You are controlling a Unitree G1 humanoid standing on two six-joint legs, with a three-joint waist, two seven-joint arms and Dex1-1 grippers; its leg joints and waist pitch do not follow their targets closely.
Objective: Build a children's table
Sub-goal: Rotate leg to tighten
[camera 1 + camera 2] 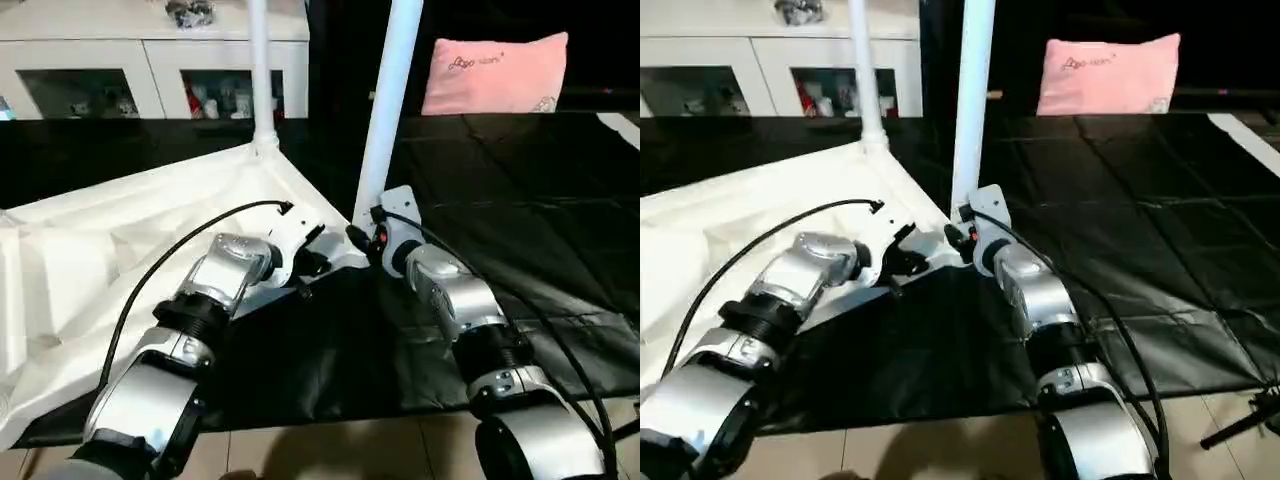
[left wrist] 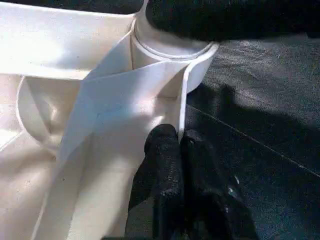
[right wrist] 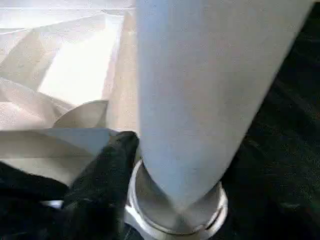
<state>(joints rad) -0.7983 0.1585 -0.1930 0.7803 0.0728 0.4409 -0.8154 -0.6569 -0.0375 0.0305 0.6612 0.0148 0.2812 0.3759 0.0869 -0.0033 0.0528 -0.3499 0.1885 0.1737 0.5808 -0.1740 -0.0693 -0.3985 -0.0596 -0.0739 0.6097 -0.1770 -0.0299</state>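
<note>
the white tabletop [image 1: 120,250] lies upside down on a black sheet [image 1: 520,200], filling the left half of the head views, ribs up. two white legs stand upright in its corner sockets: the far leg [image 1: 259,70] at upper centre-left, the near leg [image 1: 385,110] just right of it. the left gripper [image 2: 180,150], fingers nearly shut, pinches the tabletop's edge rib near the near socket. the right gripper [image 1: 372,238] sits at the base of the near leg; whether it clasps the leg, i cannot tell. a pink cushion [image 1: 495,72] lies upper right, a white cabinet [image 1: 130,60] upper left.
</note>
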